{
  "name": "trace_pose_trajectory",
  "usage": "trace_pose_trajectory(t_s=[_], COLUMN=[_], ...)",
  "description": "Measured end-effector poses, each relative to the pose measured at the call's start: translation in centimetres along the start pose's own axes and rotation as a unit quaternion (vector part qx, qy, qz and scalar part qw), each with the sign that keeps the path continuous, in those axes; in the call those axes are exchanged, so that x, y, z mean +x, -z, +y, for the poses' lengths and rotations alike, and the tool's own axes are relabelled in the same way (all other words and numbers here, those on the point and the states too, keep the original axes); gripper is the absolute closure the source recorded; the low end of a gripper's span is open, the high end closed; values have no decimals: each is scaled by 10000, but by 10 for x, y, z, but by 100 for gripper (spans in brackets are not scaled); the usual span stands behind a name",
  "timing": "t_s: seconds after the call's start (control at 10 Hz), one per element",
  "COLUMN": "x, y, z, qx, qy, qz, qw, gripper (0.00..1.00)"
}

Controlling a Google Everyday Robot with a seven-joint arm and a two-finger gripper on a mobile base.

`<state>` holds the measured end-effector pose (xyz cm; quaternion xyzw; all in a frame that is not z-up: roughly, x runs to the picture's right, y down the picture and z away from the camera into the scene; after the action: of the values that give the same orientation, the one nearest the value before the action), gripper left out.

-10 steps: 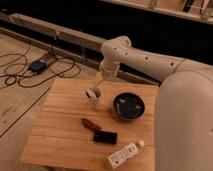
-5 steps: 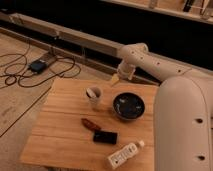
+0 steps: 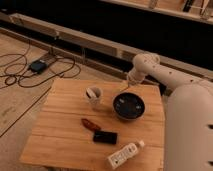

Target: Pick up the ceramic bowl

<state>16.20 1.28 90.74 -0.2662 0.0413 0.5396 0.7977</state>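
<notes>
The ceramic bowl [image 3: 128, 106] is round, glossy and dark with faint light specks inside. It sits upright on the wooden table [image 3: 60, 135], right of centre and towards the far edge. My gripper [image 3: 123, 88] hangs from the white arm [image 3: 150, 67] just above the bowl's far left rim, pointing down. It holds nothing that I can see.
A white mug [image 3: 93, 96] stands left of the bowl. A brown oblong object [image 3: 88, 123], a flat black object [image 3: 105, 137] and a white bottle lying on its side [image 3: 125, 154] sit nearer the front. Cables and a black box [image 3: 37, 66] lie on the floor at left.
The arm has swung right, from above the white mug to over the bowl's far rim, and the gripper has come lower. The objects on the table have not moved.
</notes>
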Motion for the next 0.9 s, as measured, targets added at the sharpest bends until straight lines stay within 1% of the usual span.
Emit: trace_pose_trajectory(t_s=[0.3,0.5,0.9], x=[32,50,63], y=[-9,-18,-39], z=[-19,-28,-33], qx=[-30,-54,-121], qy=[-169,-273,-368], qz=[92,223,502], qw=[9998,9994,9980], gripper=[20,20,20])
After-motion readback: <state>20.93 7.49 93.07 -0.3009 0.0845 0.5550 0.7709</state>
